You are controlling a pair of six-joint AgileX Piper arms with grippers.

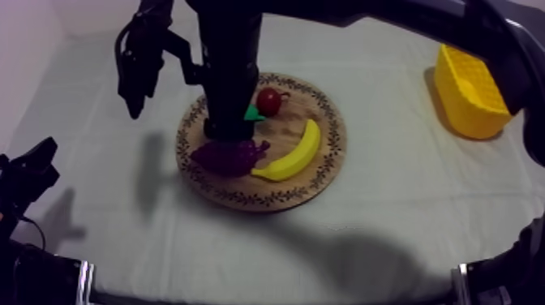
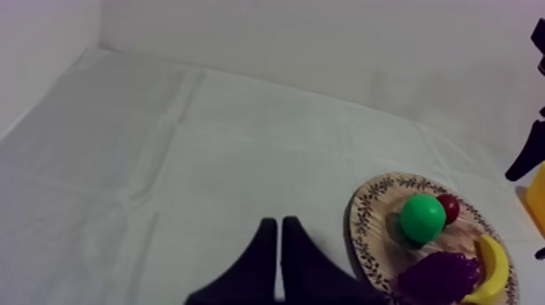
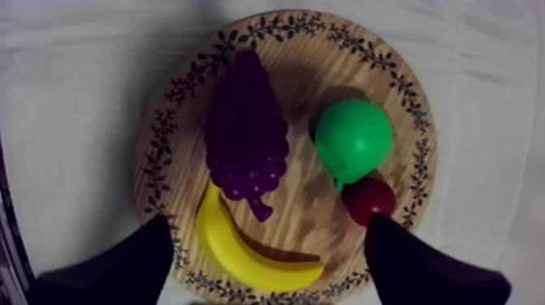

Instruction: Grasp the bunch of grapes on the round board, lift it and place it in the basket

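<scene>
Right gripper [image 3: 269,231] is held directly above the round wooden board with a patterned rim [image 3: 166,138], looking straight down on it. Jaws are spread wide, one to either side, with nothing pinched between them. This is judged to be a hover ahead of the descent, and the wide spread suits the bulk of the target.

Task's thing: the dark purple, knobbly plastic bunch of grapes [image 3: 246,138] lies flat on the board, neither gripped nor lifted. Its stem end is pointed into the inner curve of the curved yellow toy banana [image 3: 235,253], just beside it if not touching. A grip across the broad middle is judged safer, since a closure near the stem could drag the banana along.

Board contents, four pieces:
- The grapes.
- The banana, along the rim.
- A smooth green toy pear [image 3: 353,138], parted from the grapes by a strip of bare wood.
- A small round red fruit [image 3: 369,199], close against the pear's narrow end.

The boxy yellow basket [image 1: 466,105] is set at the right side of the table [image 1: 389,227], well apart from the board. Its inside cannot be seen into from this slant, and no fruit is noted above its rim.

Left gripper [image 2: 280,259] is kept low at the table's left side, off the board. Its jaws are pressed together into a narrow wedge and hold nothing. It is judged to be parked clear of the working arm.
</scene>
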